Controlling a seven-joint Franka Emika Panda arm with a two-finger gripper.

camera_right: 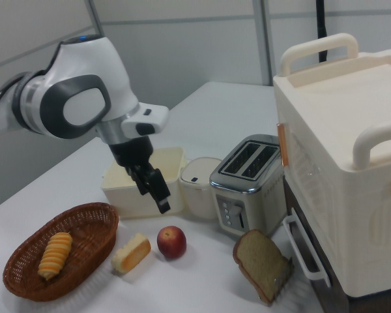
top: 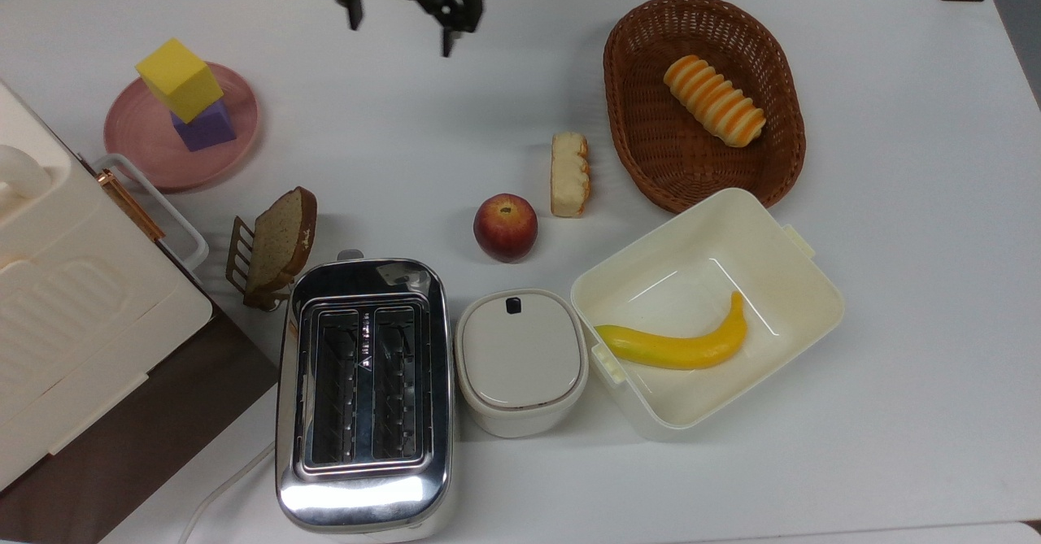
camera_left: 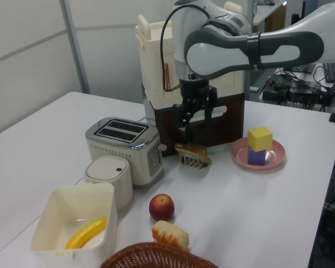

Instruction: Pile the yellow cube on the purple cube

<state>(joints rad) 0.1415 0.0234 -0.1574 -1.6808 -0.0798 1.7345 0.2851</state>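
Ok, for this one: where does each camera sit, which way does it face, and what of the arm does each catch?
Top view: overhead, facing straight down on the table; the gripper pokes in at the upper edge.
Left view: low at the basket end, facing the cabinet; arm and gripper hang above the bread slice.
Right view: at the cabinet end, facing back toward the basket; arm and gripper hang over the box.
Top and left views share the yellow cube stacked on the purple cube.
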